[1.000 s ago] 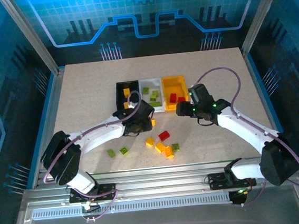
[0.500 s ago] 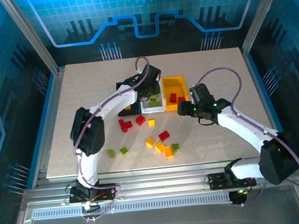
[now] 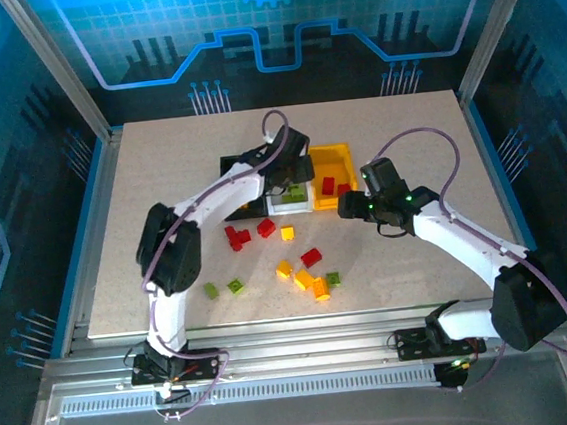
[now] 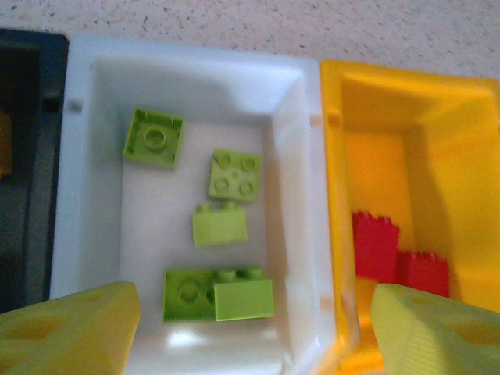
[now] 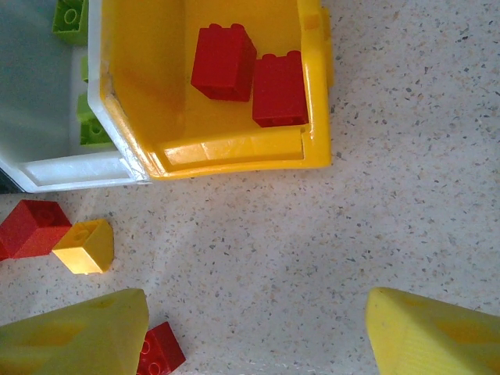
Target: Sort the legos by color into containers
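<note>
The left tool (image 4: 254, 332) is held released above the white bin (image 4: 78, 195), its two yellow fingers (image 4: 70, 328) spread wide at the lower corners of the left wrist view. Five green legos (image 4: 235, 175) are seen lying inside the white bin, two of them touching at its near end. The black bin (image 4: 23, 156) is joined on one side of it and the yellow bin (image 4: 332, 195) on the other. Two red legos (image 5: 224, 61) are seen side by side and touching in the yellow bin. The right tool (image 5: 258, 336) is likewise held released, fingers wide apart, over the bare surface (image 5: 375, 234) just in front of the yellow bin. From the top external view, the left tool (image 3: 295, 171) is seen stretched out over the row of bins and the right tool (image 3: 348, 206) just beside the yellow bin's near edge. Loose legos are scattered on the surface in front of the bins: red ones (image 3: 265, 228), yellow-orange ones (image 3: 303, 279) and green ones (image 3: 235, 286), well apart from both tools.
</note>
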{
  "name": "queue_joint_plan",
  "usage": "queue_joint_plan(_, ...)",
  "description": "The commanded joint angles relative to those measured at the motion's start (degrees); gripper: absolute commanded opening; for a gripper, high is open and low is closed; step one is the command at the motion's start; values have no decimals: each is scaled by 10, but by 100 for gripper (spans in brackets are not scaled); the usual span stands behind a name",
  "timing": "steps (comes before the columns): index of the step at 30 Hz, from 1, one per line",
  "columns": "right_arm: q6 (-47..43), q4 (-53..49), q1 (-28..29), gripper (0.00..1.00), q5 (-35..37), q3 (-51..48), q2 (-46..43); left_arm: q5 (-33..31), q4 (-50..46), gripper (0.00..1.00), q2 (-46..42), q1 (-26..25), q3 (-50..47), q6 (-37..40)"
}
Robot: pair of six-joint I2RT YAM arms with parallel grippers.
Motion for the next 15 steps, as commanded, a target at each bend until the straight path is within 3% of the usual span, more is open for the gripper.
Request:
queue_joint_plan(1, -1, -6, -10, 74, -3, -7, -10, 14, 19, 84, -107, -28, -86, -12)
queue_joint_plan(8, 1, -3, -11, 75, -6, -7, -9, 63, -16, 87, -243, -65, -283, -31)
queue_joint_plan(12, 4, 2, -11, 74, -10, -23, -11, 119, -20, 78, -255, -78, -353, -31)
queue_joint_plan(15, 6, 2, -11, 74, -11, -23, -12, 156, -8, 78, -243, -85, -378, -34)
